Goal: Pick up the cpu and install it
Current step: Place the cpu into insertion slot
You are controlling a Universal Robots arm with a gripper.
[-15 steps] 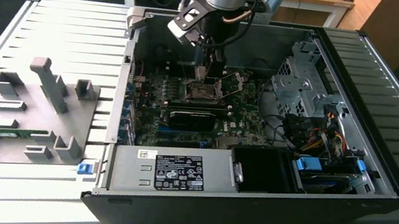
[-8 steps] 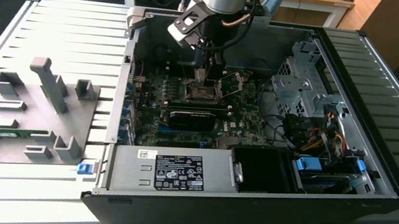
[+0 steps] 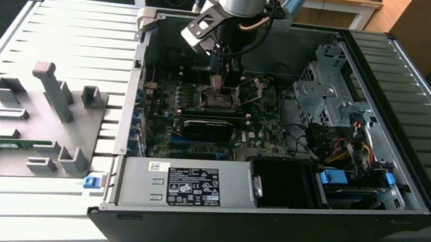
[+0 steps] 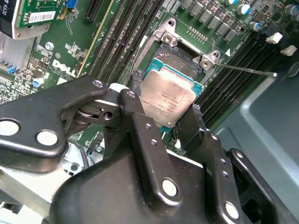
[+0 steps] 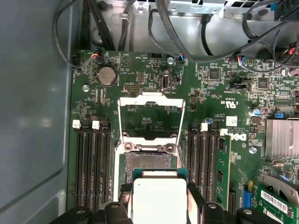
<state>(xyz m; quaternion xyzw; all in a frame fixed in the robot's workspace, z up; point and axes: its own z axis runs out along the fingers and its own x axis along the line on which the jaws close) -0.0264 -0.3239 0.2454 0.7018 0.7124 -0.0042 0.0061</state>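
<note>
The cpu (image 4: 170, 102), a small square chip with a silvery top and green edge, sits between my two black fingers (image 4: 136, 79) over the open socket (image 4: 180, 56). My gripper (image 4: 166, 93) is shut on it. In the first wrist view the cpu (image 5: 160, 200) is in the gripper (image 5: 159, 188) just short of the socket (image 5: 149, 163), whose metal load plate (image 5: 150, 116) stands flipped open. In the exterior view my gripper (image 3: 218, 82) hangs low over the socket (image 3: 218, 101) on the motherboard. Whether the chip touches the socket I cannot tell.
Memory slots (image 5: 91, 163) flank the socket, and a green memory stick (image 5: 223, 172) stands in one. A thin lever (image 4: 243, 70) sticks out beside the socket. The open case (image 3: 388, 75) also holds a power supply (image 3: 182, 185), a drive cage (image 3: 328, 89) and cables (image 3: 346, 144). A grey fixture plate (image 3: 31, 128) lies on the exterior view's left.
</note>
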